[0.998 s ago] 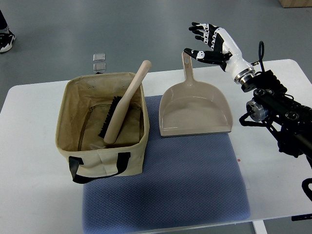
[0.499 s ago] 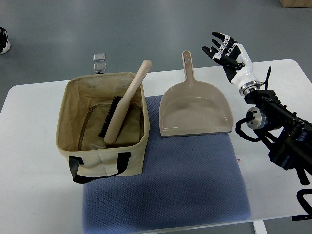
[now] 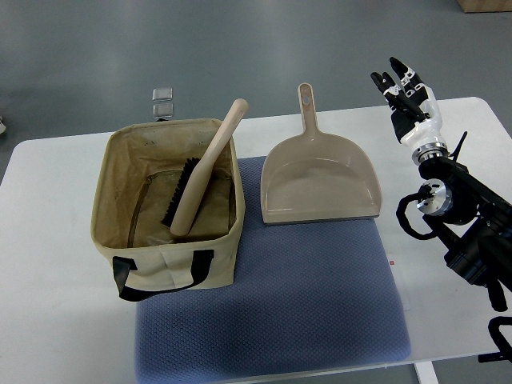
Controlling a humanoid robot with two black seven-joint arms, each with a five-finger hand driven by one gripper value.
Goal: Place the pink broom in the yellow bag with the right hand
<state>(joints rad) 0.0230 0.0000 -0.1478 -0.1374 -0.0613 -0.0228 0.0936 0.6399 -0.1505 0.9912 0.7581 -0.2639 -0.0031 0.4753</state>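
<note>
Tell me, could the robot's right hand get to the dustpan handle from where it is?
Probably yes. The right hand is raised, fingers open and empty, off to the right of the dustpan handle, and nothing sits between them.

You are looking at a bag (image 3: pixel 164 256) of matt, creased canvas cloth with black webbing handles. The broom (image 3: pixel 210 164) in it is showing smooth, satin plastic, as is the dustpan (image 3: pixel 320 180). The mat (image 3: pixel 272 312) is reading as a woven, textured fabric, lying on a smooth white table (image 3: pixel 48 320). The right hand (image 3: pixel 410 100) is showing glossy white and black plastic shells.
</note>
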